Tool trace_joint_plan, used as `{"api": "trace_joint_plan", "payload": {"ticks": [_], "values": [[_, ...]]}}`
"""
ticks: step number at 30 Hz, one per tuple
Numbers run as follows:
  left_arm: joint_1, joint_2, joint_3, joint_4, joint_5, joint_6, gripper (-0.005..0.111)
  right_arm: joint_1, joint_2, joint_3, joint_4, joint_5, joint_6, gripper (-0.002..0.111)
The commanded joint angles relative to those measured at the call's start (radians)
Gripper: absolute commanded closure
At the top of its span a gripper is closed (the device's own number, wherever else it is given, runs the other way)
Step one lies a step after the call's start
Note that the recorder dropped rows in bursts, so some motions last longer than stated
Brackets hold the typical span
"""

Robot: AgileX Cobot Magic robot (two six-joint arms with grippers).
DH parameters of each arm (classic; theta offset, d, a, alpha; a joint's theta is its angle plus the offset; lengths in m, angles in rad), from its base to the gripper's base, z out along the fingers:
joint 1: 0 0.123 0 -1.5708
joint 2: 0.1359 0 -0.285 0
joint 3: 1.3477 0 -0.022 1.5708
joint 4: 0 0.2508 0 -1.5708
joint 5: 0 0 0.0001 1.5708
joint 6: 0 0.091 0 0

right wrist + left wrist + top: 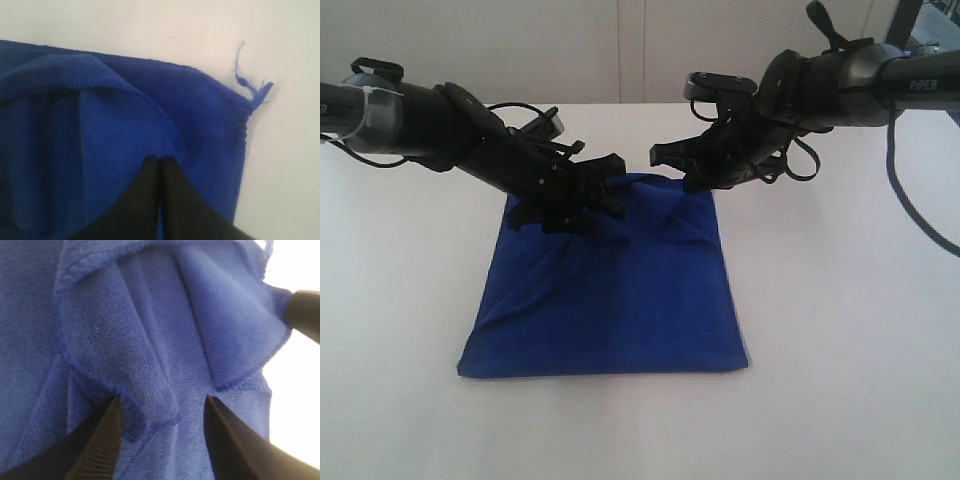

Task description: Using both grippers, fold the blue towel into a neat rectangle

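blue towel (610, 290) on white table (840, 330) | left hand (160, 412) spread | right hand (160, 162) closed

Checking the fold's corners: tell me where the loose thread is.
In the right wrist view, the loose thread sticks out from the blue towel corner onto the white table.

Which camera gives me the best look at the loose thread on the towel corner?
Right wrist view: the loose thread sticks out from the blue towel corner against white table. Left wrist view shows only a blurred bit; exterior view cannot resolve it.

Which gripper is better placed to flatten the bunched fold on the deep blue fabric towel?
Left. The left gripper is open astride the bunched fold of the deep blue fabric towel; the right gripper is shut.
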Motion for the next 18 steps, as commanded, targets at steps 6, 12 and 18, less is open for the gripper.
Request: {"api": "trace_joint_plan", "payload": {"ticks": [6, 12, 18], "values": [[-0.001, 0.000, -0.002, 0.011, 0.012, 0.004, 0.080, -0.005, -0.017, 0.002, -0.002, 0.000, 0.005, 0.108], [-0.001, 0.000, -0.002, 0.063, 0.012, 0.006, 0.107, -0.005, -0.017, 0.002, -0.002, 0.000, 0.005, 0.108], [0.001, -0.007, -0.002, 0.120, 0.028, 0.006, 0.107, -0.005, -0.017, 0.002, -0.002, 0.000, 0.005, 0.108]]}}
